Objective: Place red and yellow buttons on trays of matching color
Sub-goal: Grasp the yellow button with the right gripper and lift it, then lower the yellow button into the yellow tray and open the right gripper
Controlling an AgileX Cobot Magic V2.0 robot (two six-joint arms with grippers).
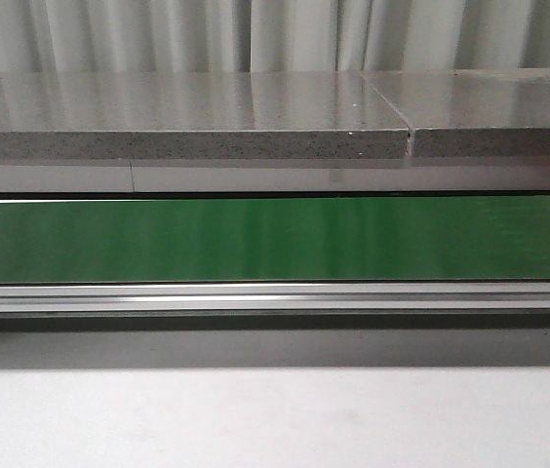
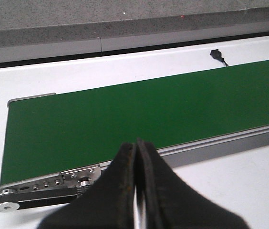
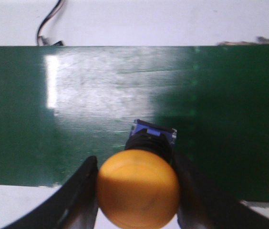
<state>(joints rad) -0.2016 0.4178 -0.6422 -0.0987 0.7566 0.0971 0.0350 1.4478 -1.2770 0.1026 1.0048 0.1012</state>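
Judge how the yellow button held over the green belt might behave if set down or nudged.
The yellow button looks rigid, so it should not flex. Its domed cap is wider than the dark neck and blue base, so it may tip. The rounded cap could then roll, and may slip in the right tool.

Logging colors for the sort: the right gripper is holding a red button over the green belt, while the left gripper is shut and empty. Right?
Not quite: the button held between the right gripper fingers is yellow, as the right wrist view shows. It is over the green belt, and the left gripper is shut and empty.
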